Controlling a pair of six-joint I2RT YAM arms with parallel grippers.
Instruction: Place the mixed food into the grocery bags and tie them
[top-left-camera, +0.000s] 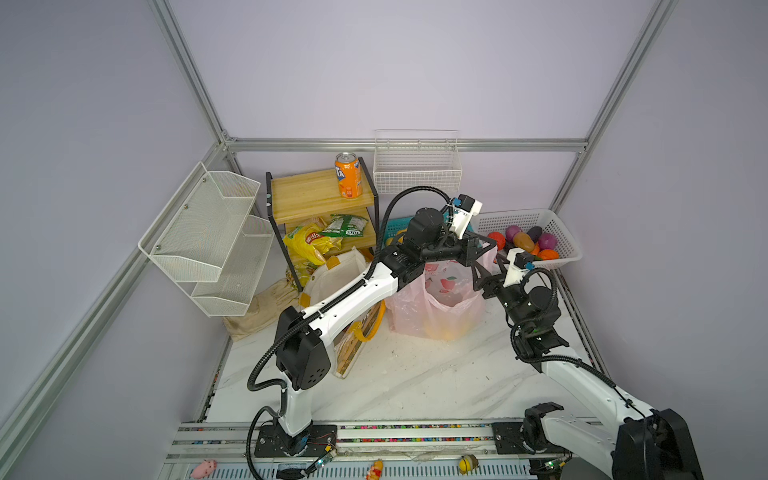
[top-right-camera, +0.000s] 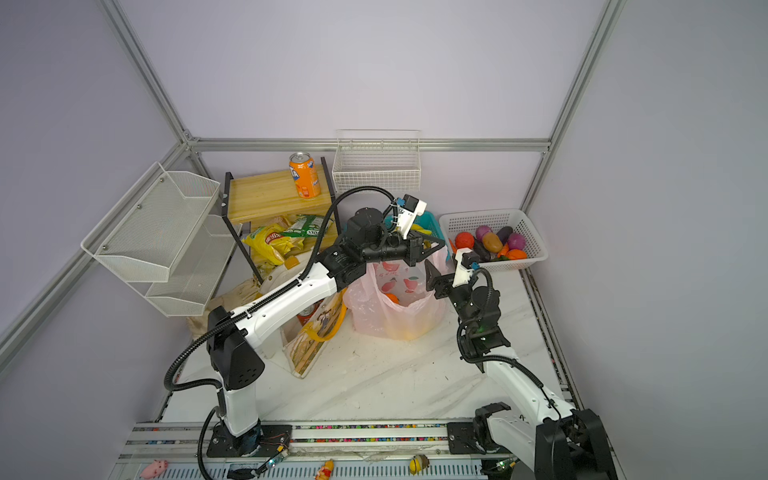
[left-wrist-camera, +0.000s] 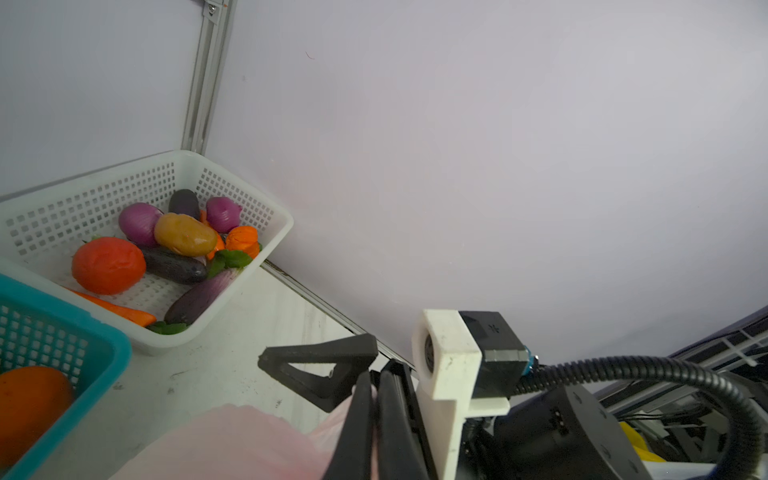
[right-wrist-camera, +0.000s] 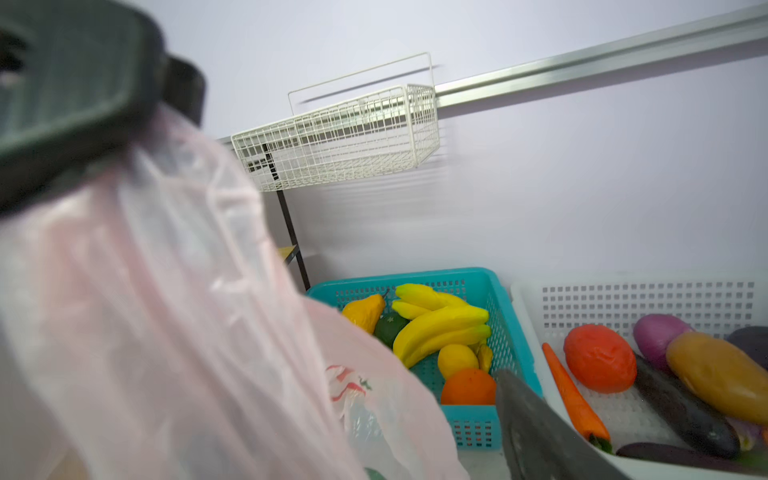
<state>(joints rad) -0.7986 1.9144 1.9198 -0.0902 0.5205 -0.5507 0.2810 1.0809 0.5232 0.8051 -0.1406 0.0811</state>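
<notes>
Marble-white desk (top-left-camera: 415, 374), lavender walls (top-left-camera: 415, 62): the pink bag (top-left-camera: 440, 307) is standing mid-desk with orange and yellow toy fruits (top-right-camera: 391, 297) showing inside. My left hand (left-wrist-camera: 375, 386) is pinching its handle (right-wrist-camera: 174, 187), my right hand (top-left-camera: 488, 270) is hovering beside it, spread apart; I am judging tying not yet begun.
</notes>
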